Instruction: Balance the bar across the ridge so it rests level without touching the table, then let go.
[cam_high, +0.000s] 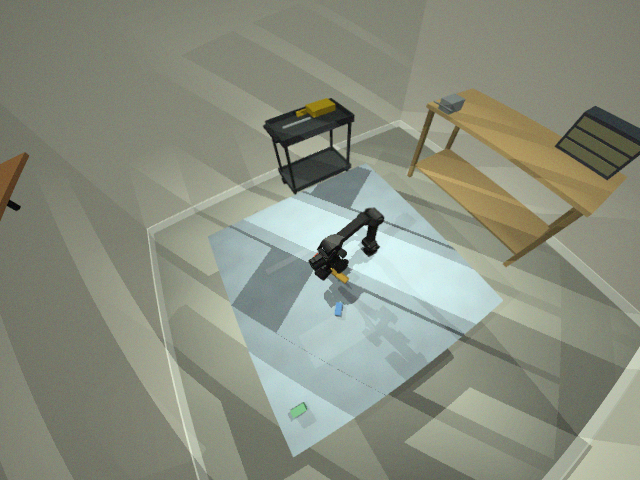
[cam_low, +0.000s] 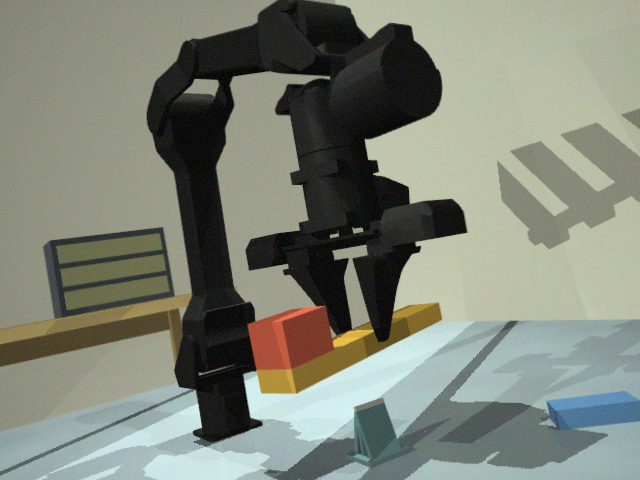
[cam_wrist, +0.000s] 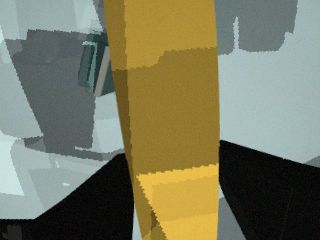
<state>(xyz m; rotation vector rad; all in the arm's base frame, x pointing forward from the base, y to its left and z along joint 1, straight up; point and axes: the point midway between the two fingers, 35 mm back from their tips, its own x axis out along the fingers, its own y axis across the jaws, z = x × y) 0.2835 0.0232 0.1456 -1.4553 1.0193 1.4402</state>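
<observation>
The yellow bar (cam_high: 340, 276) (cam_low: 315, 369) (cam_wrist: 170, 110) hangs in the air, with a red block (cam_low: 305, 338) on top of its near left end in the exterior view. My gripper (cam_low: 361, 335) (cam_wrist: 171, 158) is shut on the bar between the red block and the plain end. The teal ridge (cam_low: 377, 434) (cam_wrist: 90, 62) with a pale top edge stands on the table below the bar, with a visible gap between them. In the wrist view the ridge is left of the bar and partly covered by it. In the top view the ridge is hidden.
A blue block (cam_high: 338, 309) (cam_low: 594, 410) lies on the table near the ridge, to its right in the exterior view. A green block (cam_high: 298, 410) lies far off near a table corner. A dark cart (cam_high: 310, 135) and a wooden bench (cam_high: 516, 139) stand beyond the table.
</observation>
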